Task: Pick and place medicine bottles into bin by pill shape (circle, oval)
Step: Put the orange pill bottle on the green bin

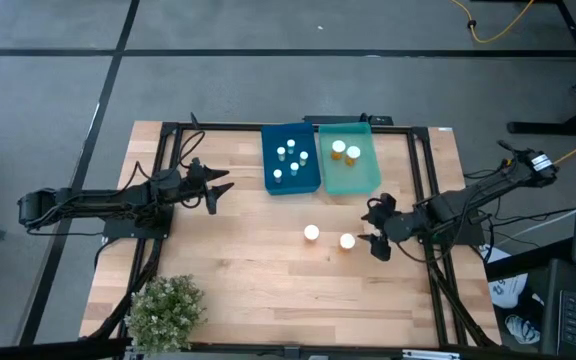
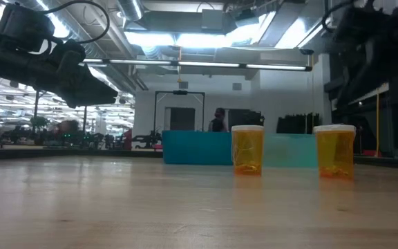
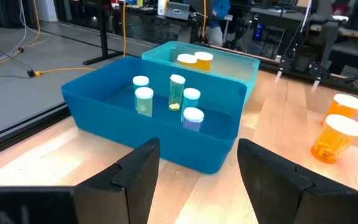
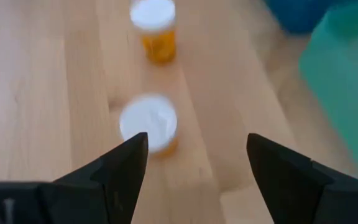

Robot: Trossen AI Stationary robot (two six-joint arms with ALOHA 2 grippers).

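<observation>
Left gripper (image 3: 197, 180), its two dark fingers (image 3: 138, 171) standing apart with nothing between them, is facing a blue bin (image 3: 104, 109) that is resting on the wooden table (image 3: 278, 130). Five small whitish bottles (image 3: 144, 101) with white caps are standing upright inside it. A teal bin (image 3: 241, 68) is sitting touching the blue one on its far side, holding two amber bottles (image 3: 203, 60). Two more amber bottles (image 3: 335, 137) are standing on the table, apart from both bins. A person (image 3: 219, 7) is showing in the room beyond.
</observation>
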